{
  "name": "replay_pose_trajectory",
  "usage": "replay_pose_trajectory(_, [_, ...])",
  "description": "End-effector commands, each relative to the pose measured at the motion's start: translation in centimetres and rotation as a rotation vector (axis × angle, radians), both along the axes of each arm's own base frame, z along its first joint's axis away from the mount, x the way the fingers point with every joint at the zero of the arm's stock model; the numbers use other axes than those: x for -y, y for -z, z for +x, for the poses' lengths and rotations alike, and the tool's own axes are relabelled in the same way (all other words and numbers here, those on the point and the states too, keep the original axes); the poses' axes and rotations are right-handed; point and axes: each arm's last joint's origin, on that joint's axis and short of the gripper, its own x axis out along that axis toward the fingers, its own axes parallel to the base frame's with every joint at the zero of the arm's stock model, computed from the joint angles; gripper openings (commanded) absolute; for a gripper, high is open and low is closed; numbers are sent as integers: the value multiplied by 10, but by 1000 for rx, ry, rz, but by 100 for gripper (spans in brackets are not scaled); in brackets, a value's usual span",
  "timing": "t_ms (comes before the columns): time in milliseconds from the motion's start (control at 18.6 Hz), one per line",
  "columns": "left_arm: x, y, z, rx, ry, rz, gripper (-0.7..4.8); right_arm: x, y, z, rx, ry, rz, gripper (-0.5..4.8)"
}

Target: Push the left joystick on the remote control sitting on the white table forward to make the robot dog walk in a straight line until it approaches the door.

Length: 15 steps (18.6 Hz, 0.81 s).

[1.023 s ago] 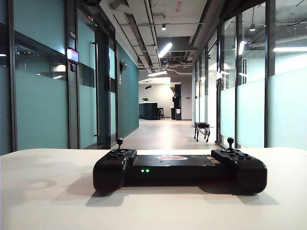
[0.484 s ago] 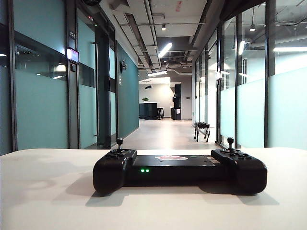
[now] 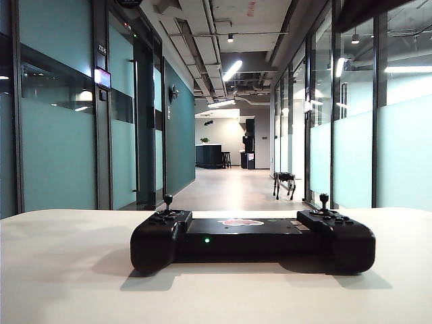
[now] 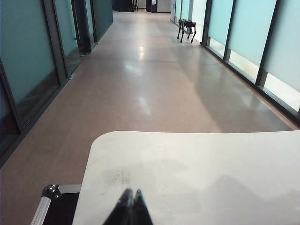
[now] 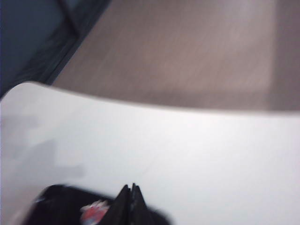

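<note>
The black remote control (image 3: 253, 239) lies on the white table (image 3: 67, 270), one green LED lit on its front. Its left joystick (image 3: 167, 200) stands upright with nothing touching it, like the right thumbstick (image 3: 324, 200). The robot dog (image 3: 284, 182) stands far down the corridor by the right glass wall, also caught in the left wrist view (image 4: 187, 28). My left gripper (image 4: 131, 192) is shut and empty over bare table. My right gripper (image 5: 130, 187) is shut and empty, hovering above the remote control (image 5: 56, 206) beside its pinkish-red logo (image 5: 93, 211); that view is blurred. Only the right gripper shows in the exterior view.
A long corridor with teal glass walls and dark-framed doors (image 3: 145, 121) runs away behind the table. A black case with a metal corner (image 4: 51, 206) sits on the floor beside the table's edge. A dark shape (image 3: 368, 10) hangs at the exterior view's top right.
The dark shape at the exterior view's top right has drawn back to the right. The remote shows one green LED where two were lit. Joysticks and robot dog have not moved.
</note>
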Motion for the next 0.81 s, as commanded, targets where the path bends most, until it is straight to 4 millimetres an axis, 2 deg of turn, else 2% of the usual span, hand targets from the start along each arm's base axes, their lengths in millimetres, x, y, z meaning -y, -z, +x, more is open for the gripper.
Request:
replay_pose_trajectory(54, [0, -2, 0, 12, 2, 2, -5, 14, -2, -5, 245, -36, -121, 15])
replay_pose_trajectory(161, [0, -2, 0, 12, 2, 2, -5, 26, 4, -10, 350, -12, -174, 15])
replay_pose_trajectory(269, [0, -2, 0, 12, 2, 2, -5, 40, 16, -17, 377, 51, -174, 15])
replay_pose_trajectory(646, [0, -2, 0, 12, 2, 2, -5, 79, 81, -54, 387, 236, -199, 15])
replay_pose_trajectory(807, [0, -2, 0, 12, 2, 2, -5, 88, 99, -68, 437, 301, -192, 15])
